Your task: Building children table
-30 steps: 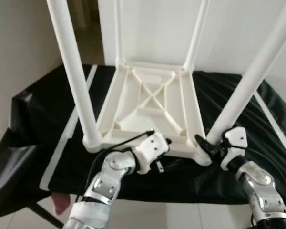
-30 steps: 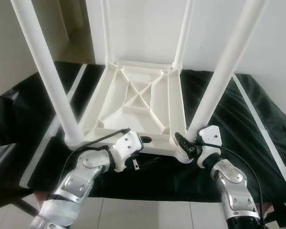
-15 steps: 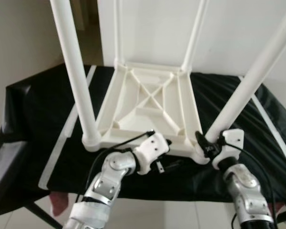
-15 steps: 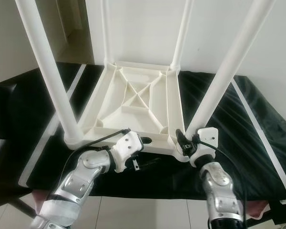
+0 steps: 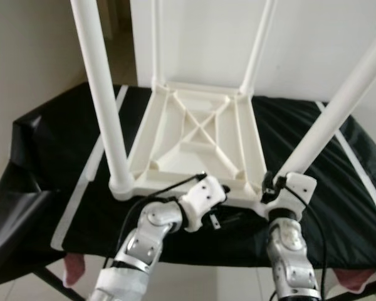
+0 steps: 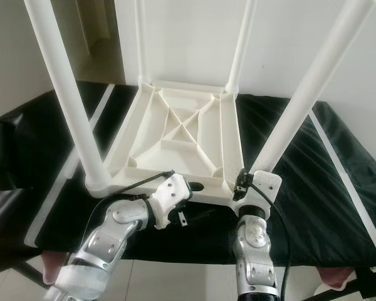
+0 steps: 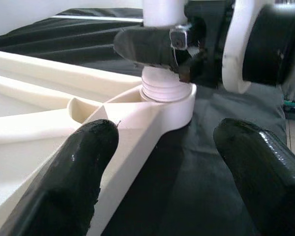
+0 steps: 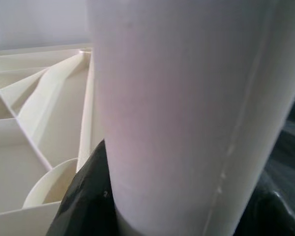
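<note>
Tabletop (image 5: pixel 197 135) lies upside down so legs screw in from above — right gripper (image 5: pixel 271 186) clamped on near-right leg (image 5: pixel 329 116), probably twisting; left gripper (image 7: pixel 174 167) fingers apart, beside the socket (image 7: pixel 169 101).

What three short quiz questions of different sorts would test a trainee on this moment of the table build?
1. True or false: the tabletop lies upside down on the black sheet.
2. How many legs stand in its corners: A two, B three, C four?
3. Which pincer closes on the near right leg at its threaded base?

Key: 1 true. 2 C. 3 the right pincer; the left pincer is open beside that corner socket.
</note>
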Motion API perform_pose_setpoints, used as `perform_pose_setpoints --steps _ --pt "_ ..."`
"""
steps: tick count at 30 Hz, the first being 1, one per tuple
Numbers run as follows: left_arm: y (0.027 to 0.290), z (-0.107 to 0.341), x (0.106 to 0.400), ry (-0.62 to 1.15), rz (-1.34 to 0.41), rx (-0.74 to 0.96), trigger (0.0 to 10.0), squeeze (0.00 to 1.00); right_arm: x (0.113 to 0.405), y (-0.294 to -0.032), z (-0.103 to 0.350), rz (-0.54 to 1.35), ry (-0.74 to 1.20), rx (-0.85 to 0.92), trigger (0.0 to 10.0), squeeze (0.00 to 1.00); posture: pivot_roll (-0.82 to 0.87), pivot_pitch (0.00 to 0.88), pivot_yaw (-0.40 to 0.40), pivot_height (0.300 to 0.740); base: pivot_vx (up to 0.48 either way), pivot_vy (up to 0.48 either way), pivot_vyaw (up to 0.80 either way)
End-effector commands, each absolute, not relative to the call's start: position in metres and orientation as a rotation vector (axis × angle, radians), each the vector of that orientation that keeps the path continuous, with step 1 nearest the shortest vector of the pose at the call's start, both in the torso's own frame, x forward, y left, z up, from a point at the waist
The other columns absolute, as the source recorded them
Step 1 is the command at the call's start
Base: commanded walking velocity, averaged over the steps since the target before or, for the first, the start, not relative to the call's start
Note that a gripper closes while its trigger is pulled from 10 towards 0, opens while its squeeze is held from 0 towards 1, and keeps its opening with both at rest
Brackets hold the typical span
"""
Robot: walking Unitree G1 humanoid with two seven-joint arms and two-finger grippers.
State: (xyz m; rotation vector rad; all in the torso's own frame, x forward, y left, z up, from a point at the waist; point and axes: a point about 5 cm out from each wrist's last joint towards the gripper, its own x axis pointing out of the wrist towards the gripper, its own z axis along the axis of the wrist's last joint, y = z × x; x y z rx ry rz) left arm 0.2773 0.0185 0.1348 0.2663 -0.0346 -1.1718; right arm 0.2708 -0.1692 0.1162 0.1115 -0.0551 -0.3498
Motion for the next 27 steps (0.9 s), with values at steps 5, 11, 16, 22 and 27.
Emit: perform_pose_setpoints --steps 5,11,16,22,27 --pt "0.021 0.125 0.282 -0.003 -1.067 0.287 10.0 0.0 0.259 -0.17 0.098 -0.418 0.03 0.13 10.0 0.0 -0.06 0.0 -0.001 0.74 0.0 0.0 0.0" --pt "0.02 0.124 0.276 -0.001 -1.099 0.267 10.0 0.0 0.258 -0.168 0.102 -0.41 0.015 0.095 10.0 0.0 -0.07 0.0 0.008 0.74 0.0 0.0 0.0" --pt "0.017 0.126 0.276 -0.003 -1.099 0.259 10.0 0.0 0.256 -0.168 0.103 -0.399 0.001 0.095 10.0 1.0 -0.07 0.0 0.01 0.74 0.0 0.0 0.0" --pt "0.016 0.127 0.276 -0.008 -1.109 0.262 10.0 0.0 0.254 -0.169 0.107 -0.371 -0.018 0.084 10.0 1.0 -0.08 0.0 0.01 0.74 0.0 0.0 0.0" --pt "0.017 0.128 0.272 -0.01 -1.123 0.25 10.0 0.0 0.245 -0.178 0.112 -0.296 -0.05 0.033 10.0 1.0 -0.07 0.0 -0.004 0.74 0.0 0.0 0.0"
